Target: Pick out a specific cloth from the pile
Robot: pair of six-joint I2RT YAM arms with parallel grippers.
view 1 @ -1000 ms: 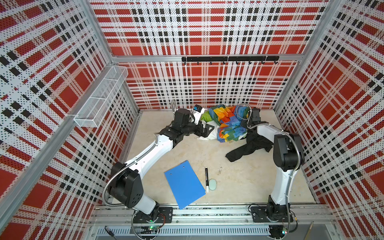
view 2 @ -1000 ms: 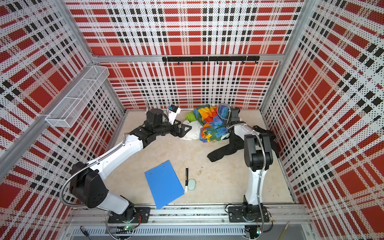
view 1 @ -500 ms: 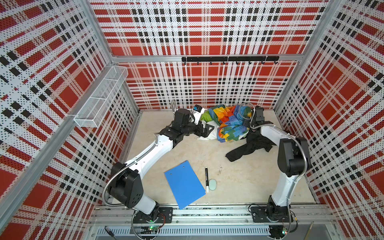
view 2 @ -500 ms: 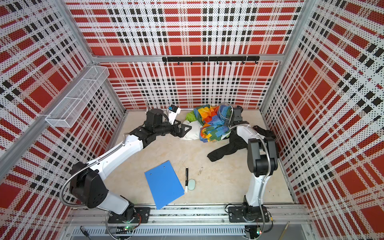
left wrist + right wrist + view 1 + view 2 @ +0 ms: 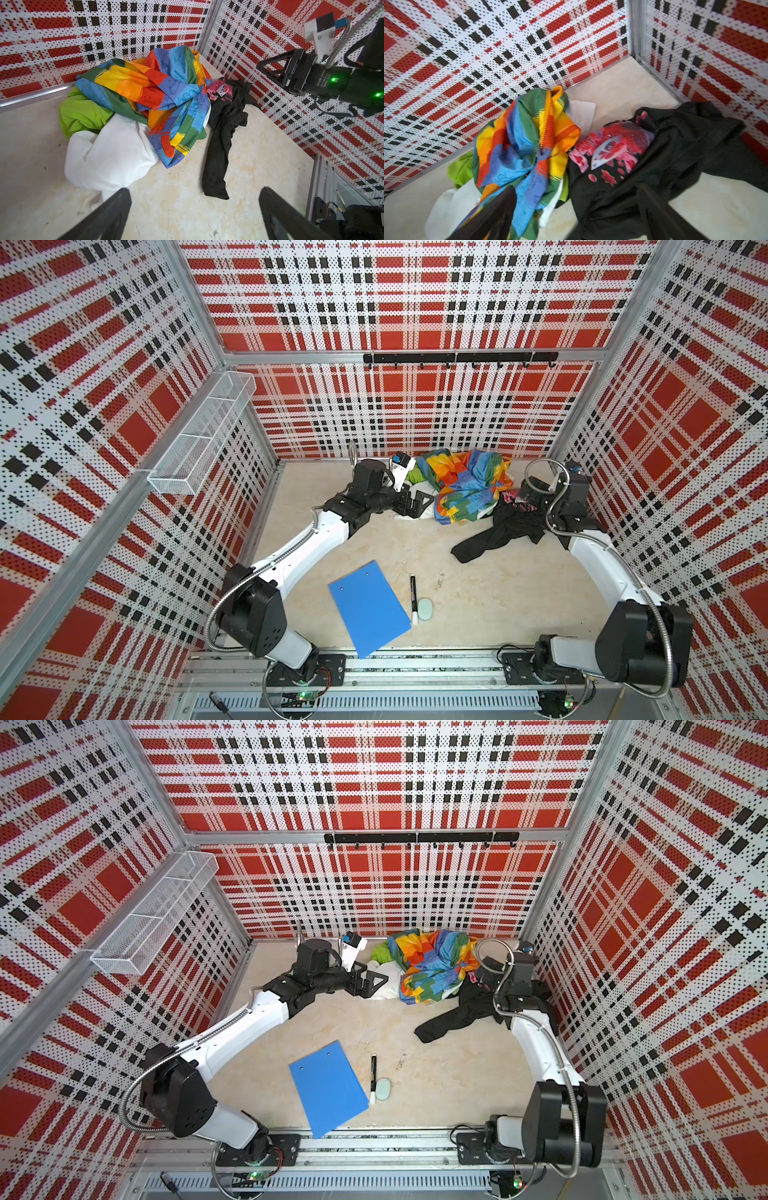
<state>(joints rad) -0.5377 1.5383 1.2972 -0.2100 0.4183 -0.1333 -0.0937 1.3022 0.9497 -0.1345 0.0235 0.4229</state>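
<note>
Holds nothing in either gripper: left gripper (image 5: 194, 192) wide open at pile (image 5: 133, 97), right gripper (image 5: 576, 189) spread wide just above black garment (image 5: 675, 155) lying on surface (image 5: 478, 593) against pile.

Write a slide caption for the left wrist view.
Open left claw faces the cloth, black with a pink-red print, lying on the floor beside the rainbow, white and green pile.

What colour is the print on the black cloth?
Pink and red print on the black cloth; clearest in the right wrist view.
</note>
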